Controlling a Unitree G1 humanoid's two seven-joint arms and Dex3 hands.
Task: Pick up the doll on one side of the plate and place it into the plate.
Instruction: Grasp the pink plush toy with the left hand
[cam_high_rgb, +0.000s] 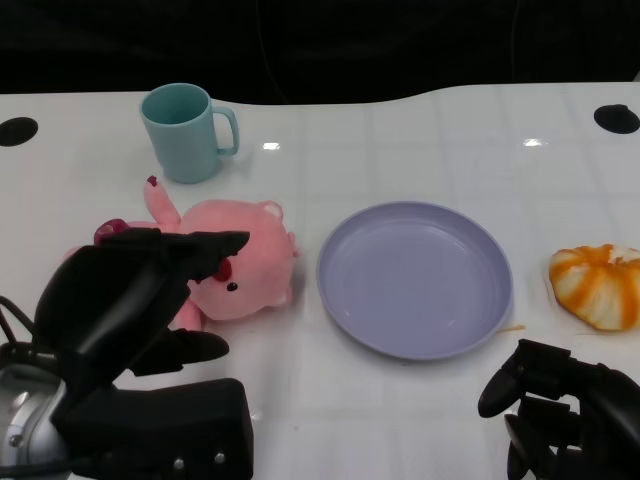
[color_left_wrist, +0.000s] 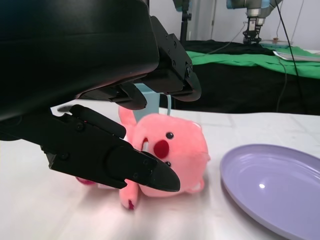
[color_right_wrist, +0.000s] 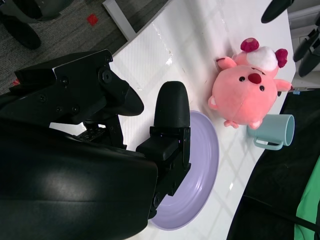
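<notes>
Doll (cam_high_rgb: 240, 262): lies left of plate (cam_high_rgb: 415, 278), on the table.
Left hand (cam_high_rgb: 140, 285) spread over it, holding nothing; close around body, lift clear of rim. Right hand (cam_high_rgb: 560, 405) idle, fingers apart.

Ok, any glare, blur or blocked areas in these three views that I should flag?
Head view: small glare spots on the table; the left hand covers part of the doll. Left wrist view: near fingers soft and dark, a highlight on the plate. Right wrist view: the right hand fills the picture's left, underexposed.
</notes>
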